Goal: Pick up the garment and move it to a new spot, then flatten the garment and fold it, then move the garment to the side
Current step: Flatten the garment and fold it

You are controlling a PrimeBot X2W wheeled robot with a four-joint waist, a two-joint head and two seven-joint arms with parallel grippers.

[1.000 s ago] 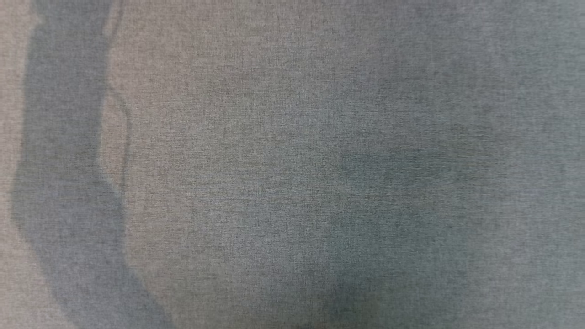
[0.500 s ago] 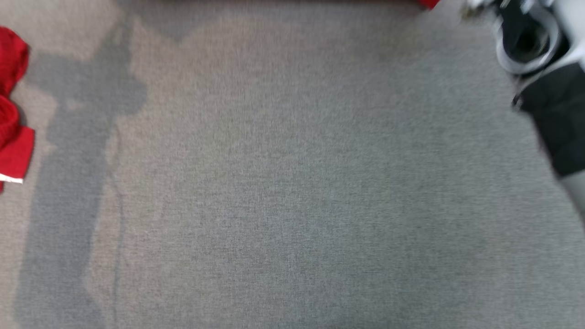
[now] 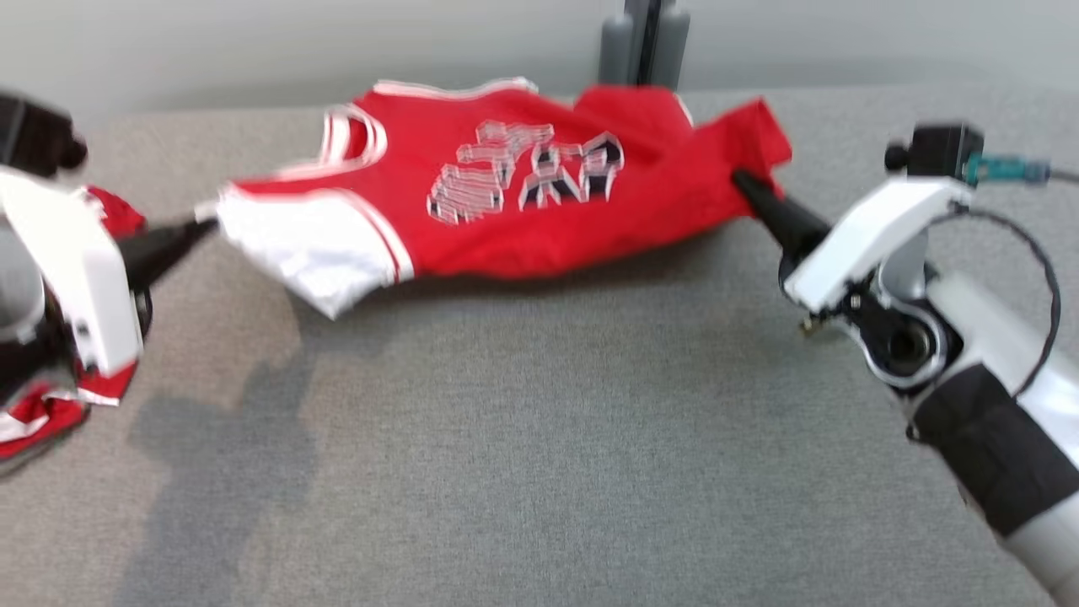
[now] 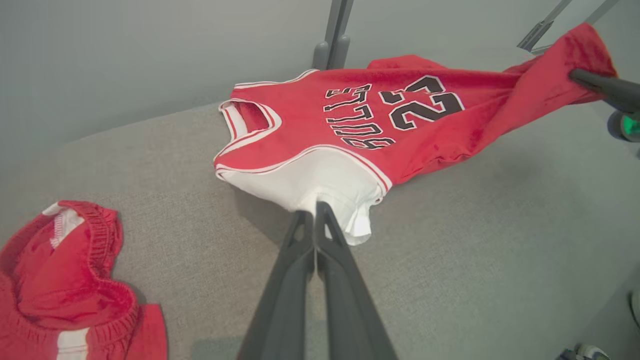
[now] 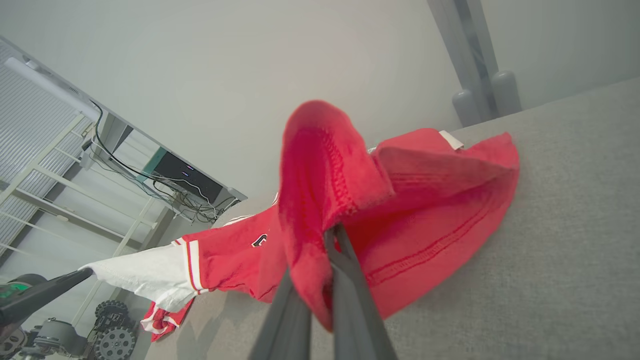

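Observation:
The garment [image 3: 523, 194] is a red basketball jersey with white sleeves and black lettering. It hangs stretched between my two grippers, low over the far part of the grey table [image 3: 539, 438]. My left gripper [image 3: 206, 223] is shut on the white sleeve [image 4: 325, 185] at the jersey's left end. In the left wrist view its fingertips [image 4: 315, 207] pinch that sleeve's edge. My right gripper [image 3: 742, 181] is shut on the red hem corner at the right end. In the right wrist view the red cloth [image 5: 425, 210] drapes over the closed fingers [image 5: 334, 232]. The jersey's middle sags toward the tabletop.
Red shorts [image 4: 60, 280] with a white stripe lie crumpled on the table at the left, under my left arm [image 3: 50, 405]. A grey post [image 3: 645, 42] rises behind the table's far edge. Another wheeled machine [image 5: 110, 340] stands on the floor beyond.
The head camera has swung up from bare grey tabletop. It now takes in the jersey and both grippers, so any move of the garment cannot be told apart from this shift.

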